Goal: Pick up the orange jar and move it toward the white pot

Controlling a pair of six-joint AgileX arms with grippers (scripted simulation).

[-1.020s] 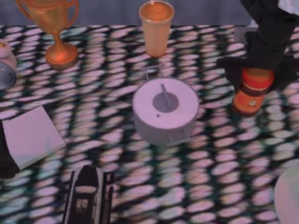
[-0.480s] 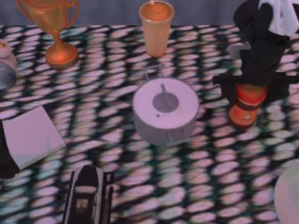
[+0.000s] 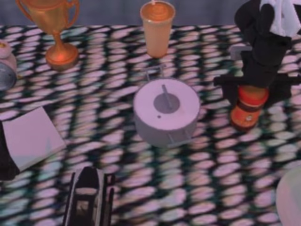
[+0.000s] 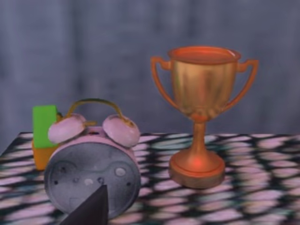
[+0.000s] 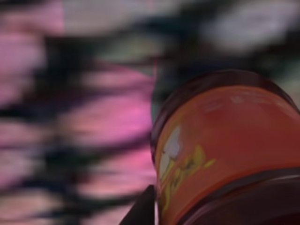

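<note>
The orange jar (image 3: pixel 247 107), with its red-orange lid and yellowish label, hangs tilted in my right gripper (image 3: pixel 252 92), which is shut on its upper part. It sits to the right of the white pot (image 3: pixel 150 115), with a clear gap of patterned tabletop between them. The right wrist view shows the jar (image 5: pixel 225 140) close up, with one dark fingertip (image 5: pixel 143 208) against its side. The pot stands mid-table with its grey knob up and its wire handles showing. My left arm (image 3: pixel 4 160) is parked at the left edge.
A pale-orange cup stands behind the pot, and a gold trophy (image 3: pixel 54 28) stands at the back left. An alarm clock (image 4: pixel 91 168) is far left, a white slab (image 3: pixel 30 136) front left, and a black-and-white object (image 3: pixel 89 197) near the front edge.
My right gripper carried the jar a short way left toward the pot, then held still. The pot and the left arm have not moved.
</note>
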